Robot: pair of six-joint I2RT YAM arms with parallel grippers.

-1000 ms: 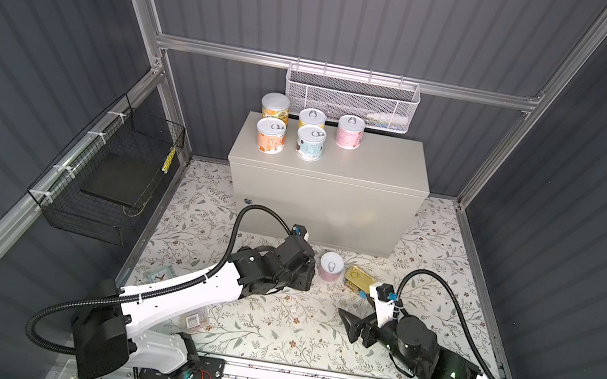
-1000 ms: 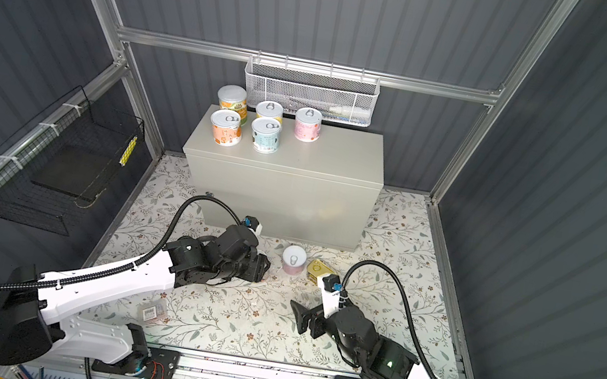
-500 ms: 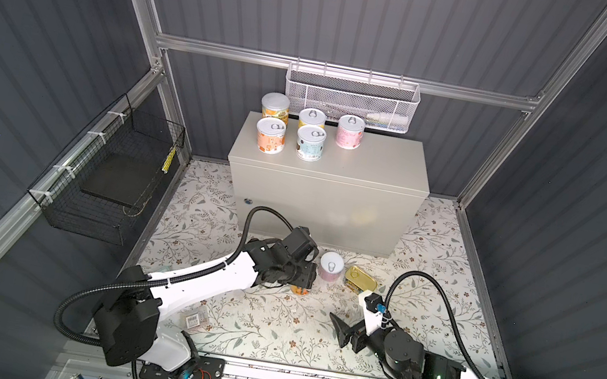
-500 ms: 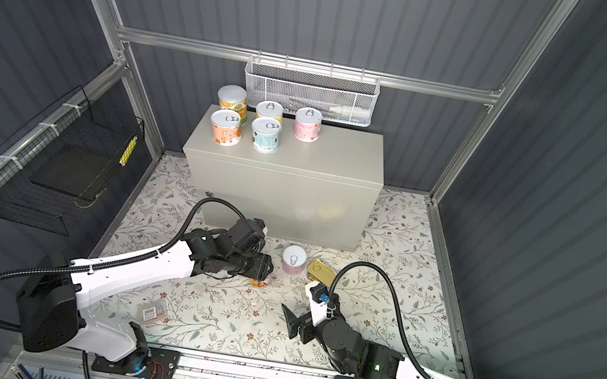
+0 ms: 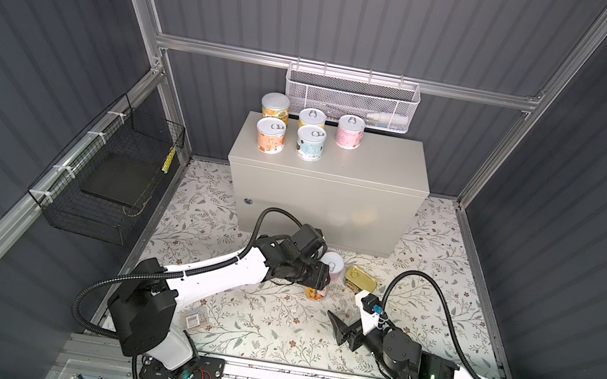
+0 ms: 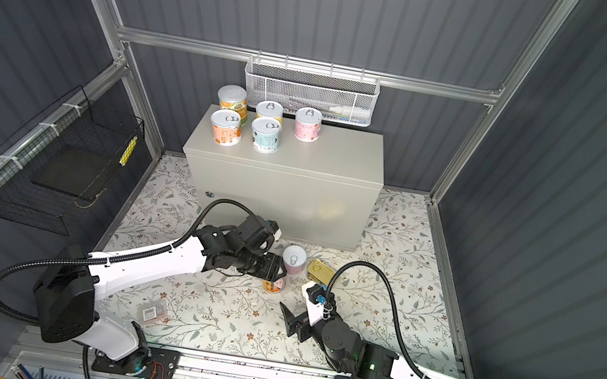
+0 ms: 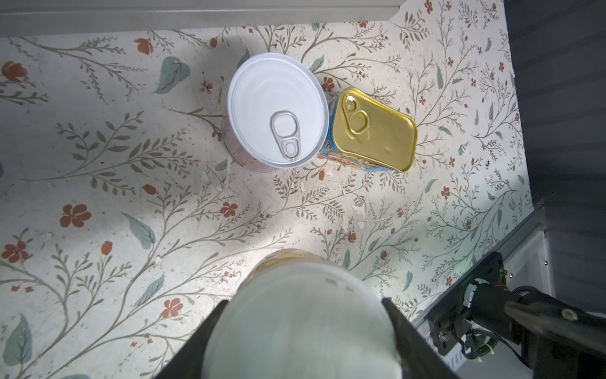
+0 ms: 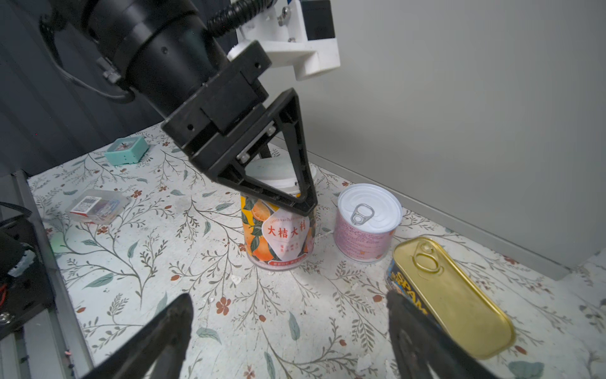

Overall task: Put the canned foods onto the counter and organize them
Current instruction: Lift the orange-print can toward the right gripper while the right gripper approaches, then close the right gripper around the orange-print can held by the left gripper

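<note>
Both top views show several round cans (image 5: pixel 310 143) (image 6: pixel 265 135) standing at the back left of the beige counter (image 5: pixel 361 163) (image 6: pixel 319 159). My left gripper (image 5: pixel 316 285) (image 6: pixel 275 274) (image 7: pixel 305 303) is shut on the rim of an orange-label can (image 8: pixel 278 229) that stands upright on the floral floor. A pink can (image 5: pixel 333 265) (image 7: pixel 278 111) (image 8: pixel 367 223) and a gold rectangular tin (image 5: pixel 360 280) (image 7: pixel 373 131) (image 8: pixel 452 295) sit just beyond it, touching each other. Low over the floor, my right gripper (image 5: pixel 347 325) (image 6: pixel 298 318) (image 8: pixel 288 300) is open and holds nothing. Its fingers (image 8: pixel 403 315) are well short of the tin.
A white mesh basket (image 5: pixel 351 98) hangs on the back wall above the counter. A black wire basket (image 5: pixel 113 182) hangs on the left wall. A clear barcode packet (image 5: pixel 196 319) (image 8: pixel 98 205) lies near the front rail, and a small teal box (image 8: pixel 126 154) lies beyond it.
My left gripper has shifted right and slightly forward with the orange can. The right arm has drawn back and left toward the front rail, its jaws a little narrower.
</note>
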